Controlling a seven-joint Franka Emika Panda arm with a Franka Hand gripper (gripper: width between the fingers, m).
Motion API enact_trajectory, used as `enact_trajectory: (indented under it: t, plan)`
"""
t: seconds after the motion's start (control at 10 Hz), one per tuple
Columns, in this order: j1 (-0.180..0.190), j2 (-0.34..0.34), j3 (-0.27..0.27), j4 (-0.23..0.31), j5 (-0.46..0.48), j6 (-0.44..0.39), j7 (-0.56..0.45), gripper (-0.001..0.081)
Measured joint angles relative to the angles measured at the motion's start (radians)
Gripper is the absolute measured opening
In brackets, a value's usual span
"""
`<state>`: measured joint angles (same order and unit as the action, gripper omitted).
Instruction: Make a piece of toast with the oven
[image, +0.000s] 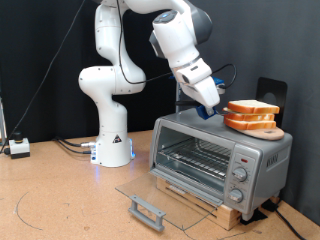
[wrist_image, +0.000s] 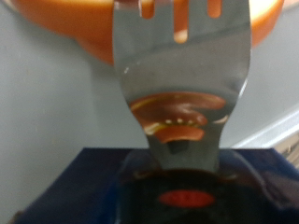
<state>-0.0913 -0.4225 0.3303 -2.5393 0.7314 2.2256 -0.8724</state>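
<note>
On the wooden table, the biggest thing is the white robot arm, its base near the ext. view's middle-left, bending over to the right. Next is the oven, silver-grey, at the ext. view's lower right; its glass door is open and lies flat on the table in front, w/ the light grey handle at the near edge. The wire rack shows inside, and nothing is seen lying on it. Two round knobs stand one under another on the front panel at the right. On top of the oven, at the right side, there is a stack of bread slices w/ orange-brown crust, resting on a round board. The piece of toast cannot be told apart from the stack here; the top slice is a bit tilted. The gripper is low over the oven top, just left of the stack, approx. at the level of the slices. It carries a dark blue block w/ a metal spatula, and in the wrist view the slotted tip of this blade reaches to the orange crust of the bread. Fingers are hardly seen behind the tool, so I cannot tell how wide the pincer stands, but it is closed on the tool. A small white box w/ cables is at the far left.
</note>
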Motion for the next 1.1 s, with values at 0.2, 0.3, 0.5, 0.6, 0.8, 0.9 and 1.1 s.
enact_trajectory:
  t: [0.2,0.3,0.5,0.6,0.8,0.9,1.1]
  plan:
    - [0.002,0.0,0.017,0.015,0.003,0.0,0.011,0.0411]
    - [0.003,0.001,0.027,0.02,0.003,0.0,0.027,0.0411]
    - [0.003,0.005,0.043,0.027,0.003,-0.001,0.062,0.0411]
    - [0.003,0.009,0.051,0.028,0.002,-0.002,0.075,0.0411]
    - [0.003,0.014,0.064,0.031,0.0,-0.002,0.078,0.0411]
    - [0.003,0.02,0.071,0.036,-0.003,-0.002,0.078,0.0411]
    - [0.003,0.034,0.089,0.049,-0.005,0.0,0.083,0.0411]
